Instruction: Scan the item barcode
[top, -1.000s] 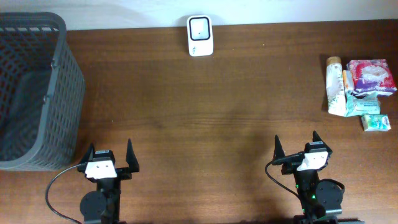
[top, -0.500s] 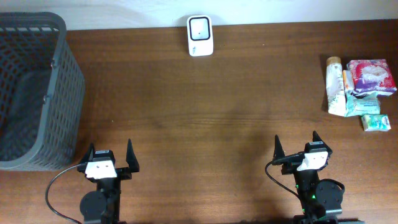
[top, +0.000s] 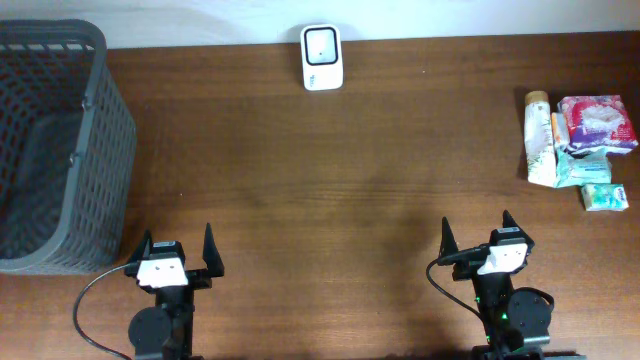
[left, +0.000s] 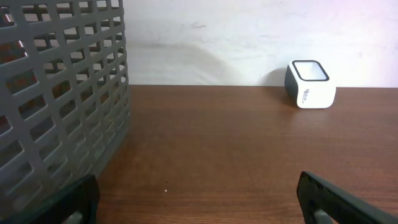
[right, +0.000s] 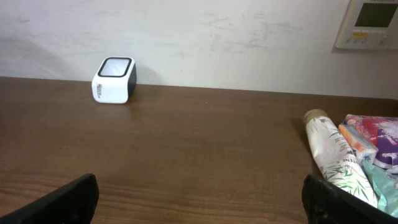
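1. The left gripper (top: 178, 240) sat low at the near edge of the table (top: 350, 180), aimed forward, jaws spread wide, holding nothing.
2. The right gripper (top: 476, 226) matched that pose, equally wide and empty.
3. The items (top: 580, 165) lay piled far right, well apart from the scanner (top: 322, 57).

White, black-trimmed scanner (top: 322, 57) at twelve o'clock; grey lattice basket (top: 110, 140) at nine; white tube (top: 540, 140), seemingly green-leafed, at three.
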